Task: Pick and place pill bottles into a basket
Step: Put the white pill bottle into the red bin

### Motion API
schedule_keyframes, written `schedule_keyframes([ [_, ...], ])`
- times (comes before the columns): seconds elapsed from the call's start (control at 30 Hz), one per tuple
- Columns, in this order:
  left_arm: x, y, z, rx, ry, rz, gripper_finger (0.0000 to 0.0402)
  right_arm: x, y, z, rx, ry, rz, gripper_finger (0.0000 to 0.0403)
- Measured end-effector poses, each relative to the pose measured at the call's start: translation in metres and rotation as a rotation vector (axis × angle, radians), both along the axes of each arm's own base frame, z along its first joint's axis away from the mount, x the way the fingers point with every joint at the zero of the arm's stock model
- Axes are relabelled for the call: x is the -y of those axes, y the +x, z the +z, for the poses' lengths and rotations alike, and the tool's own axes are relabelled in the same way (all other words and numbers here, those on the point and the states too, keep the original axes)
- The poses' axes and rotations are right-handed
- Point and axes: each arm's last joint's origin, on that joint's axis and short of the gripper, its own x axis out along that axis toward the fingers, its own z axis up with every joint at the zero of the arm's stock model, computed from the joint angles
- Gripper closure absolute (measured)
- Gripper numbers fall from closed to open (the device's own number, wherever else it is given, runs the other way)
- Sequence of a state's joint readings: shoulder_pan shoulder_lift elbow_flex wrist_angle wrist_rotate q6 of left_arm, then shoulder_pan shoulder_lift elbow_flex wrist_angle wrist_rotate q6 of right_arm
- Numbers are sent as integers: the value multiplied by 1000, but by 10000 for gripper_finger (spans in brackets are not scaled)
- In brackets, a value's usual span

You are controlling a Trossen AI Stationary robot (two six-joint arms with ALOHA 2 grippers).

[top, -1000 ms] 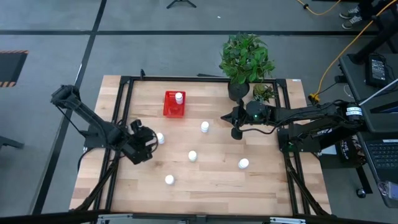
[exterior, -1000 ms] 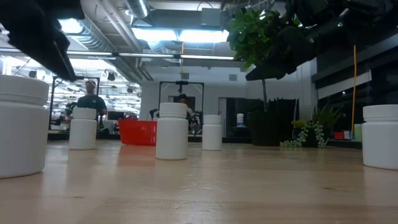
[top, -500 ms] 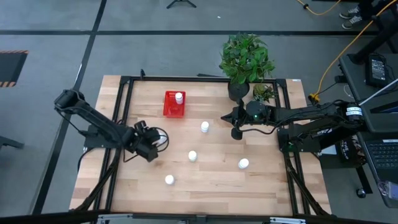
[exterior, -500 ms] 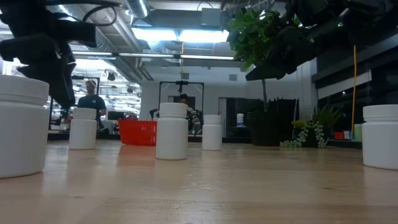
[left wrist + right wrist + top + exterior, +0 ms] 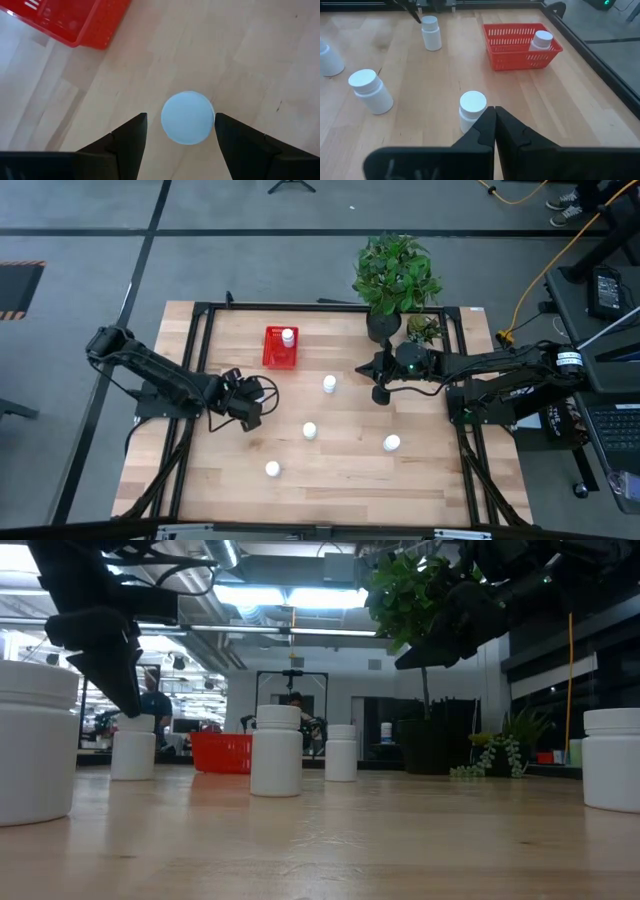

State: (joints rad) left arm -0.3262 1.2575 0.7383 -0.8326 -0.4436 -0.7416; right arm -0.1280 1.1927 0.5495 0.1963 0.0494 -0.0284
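Near the desk's left edge, the left gripper (image 5: 257, 401) hangs over one bottle (image 5: 188, 124), fingers (image 5: 125, 142) spread apart on either side of its cap, not clamped; toward the far edge sits the red basket (image 5: 274, 353) with one bottle (image 5: 288, 336) inside; four bottles stand loose on the desk, at (image 5: 329, 384), (image 5: 310, 430), (image 5: 391, 443) and (image 5: 272, 469); by the plant pot (image 5: 383, 325) at the far right, the right gripper (image 5: 380, 393) waits with fingers pressed together, empty.

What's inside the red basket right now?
One white pill bottle stands upright at one end of the red basket. The rest of its floor looks bare, though the near wall hides the bottle's base.
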Motion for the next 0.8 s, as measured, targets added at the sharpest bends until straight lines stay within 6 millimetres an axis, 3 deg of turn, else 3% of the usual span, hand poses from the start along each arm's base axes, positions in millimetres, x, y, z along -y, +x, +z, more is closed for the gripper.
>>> schedule_keyframes([
  [0.8,1,3,-1,5,-10,-40,176,0,0,0,0,3,1,392],
])
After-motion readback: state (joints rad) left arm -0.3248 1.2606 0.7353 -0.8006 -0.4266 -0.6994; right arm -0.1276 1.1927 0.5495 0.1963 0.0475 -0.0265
